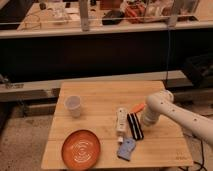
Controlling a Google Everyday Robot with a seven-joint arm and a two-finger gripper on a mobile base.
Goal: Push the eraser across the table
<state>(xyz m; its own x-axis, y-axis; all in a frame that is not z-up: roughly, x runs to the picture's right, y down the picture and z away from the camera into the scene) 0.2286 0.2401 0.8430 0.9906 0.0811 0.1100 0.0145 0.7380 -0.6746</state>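
My gripper (146,120) sits low over the right half of the table (165,150), at the end of the white arm. Spread or pressed together, I cannot tell, because the wrist hides it, and the arm runs off the right edge. The eraser (135,126) lies just left of the gripper; contact is unclear. Nearer lie a flat blue piece (127,149) and an orange plate (81,148) — farther left, a cup (73,105).

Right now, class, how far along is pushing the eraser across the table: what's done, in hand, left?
Done: the gripper is down beside the eraser. In hand: lining up; contact is unclear. Left: seemingly the whole slide, since the eraser lies by the white remote-like object on the table.
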